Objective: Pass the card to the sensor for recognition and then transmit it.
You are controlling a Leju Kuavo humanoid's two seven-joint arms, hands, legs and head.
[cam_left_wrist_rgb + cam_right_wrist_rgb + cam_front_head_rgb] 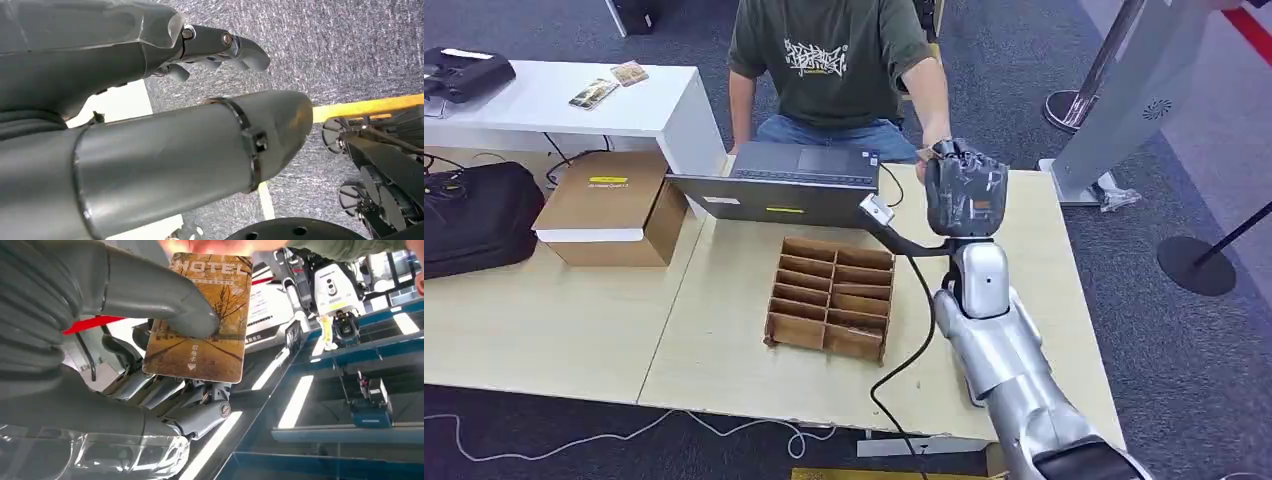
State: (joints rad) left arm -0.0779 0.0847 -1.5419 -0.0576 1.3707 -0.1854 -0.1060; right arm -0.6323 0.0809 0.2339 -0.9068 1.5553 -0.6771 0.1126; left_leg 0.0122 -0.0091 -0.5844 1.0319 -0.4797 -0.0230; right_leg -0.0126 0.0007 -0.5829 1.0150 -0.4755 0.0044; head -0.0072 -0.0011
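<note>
A brown divided cardboard organizer (831, 299) sat at table centre on the light wooden table (554, 320). At its 12 o'clock stood an open laptop (789, 183), lid toward the camera. A black cable (912, 340) ran off the near table edge at 5 o'clock. At 10 o'clock lay a closed cardboard box (611, 207) — a black bag (476, 215) was just beside it at 9 o'clock. A white desk (564, 100) at 11 o'clock carried two small cards (609, 85). A person in a dark green T-shirt (834, 60) sat behind the laptop.
</note>
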